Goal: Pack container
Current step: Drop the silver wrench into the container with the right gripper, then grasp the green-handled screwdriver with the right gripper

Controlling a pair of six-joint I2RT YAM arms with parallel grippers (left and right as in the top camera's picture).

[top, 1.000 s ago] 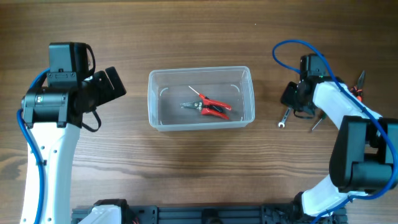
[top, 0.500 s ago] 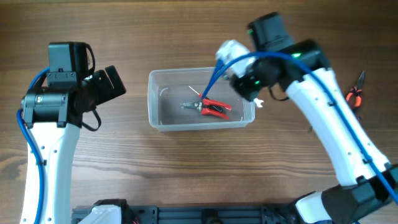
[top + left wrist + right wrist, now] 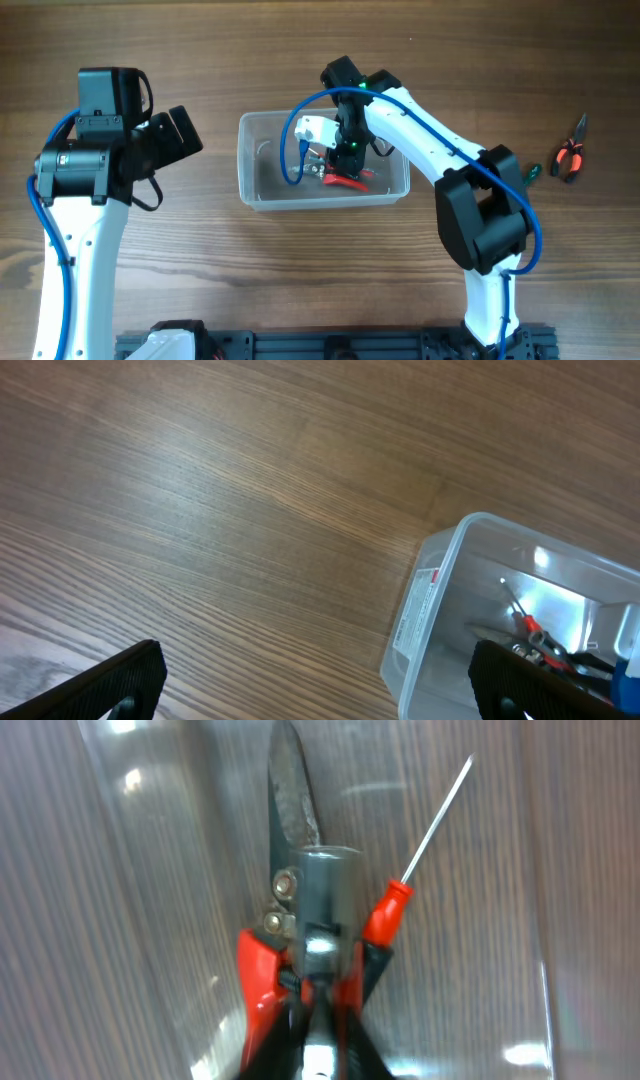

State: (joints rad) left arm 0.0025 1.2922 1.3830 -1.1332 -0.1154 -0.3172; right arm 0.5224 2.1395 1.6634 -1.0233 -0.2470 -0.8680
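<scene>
The clear plastic container [image 3: 243, 160] stands mid-table. It also shows in the left wrist view [image 3: 430, 620]. Red-handled shears [image 3: 350, 181] and a thin red-handled screwdriver [image 3: 425, 830] lie in it. My right gripper [image 3: 342, 155] reaches down inside the container, just above the shears [image 3: 262, 960]. In the right wrist view the gripper [image 3: 320, 1040] is shut on a silver wrench [image 3: 322, 890] that hangs over the shears. My left gripper [image 3: 185, 135] is open and empty left of the container; in its wrist view [image 3: 320, 700] bare wood and the container's near end lie between its fingers.
Orange-and-black pliers [image 3: 568, 156] and a small green-handled screwdriver [image 3: 533, 170] lie on the wooden table at the far right. The right arm stretches from the front right across to the container.
My right gripper took the wrench from the table's right side, carried it left over the container's rim and lowered it inside. The left arm has not moved.
</scene>
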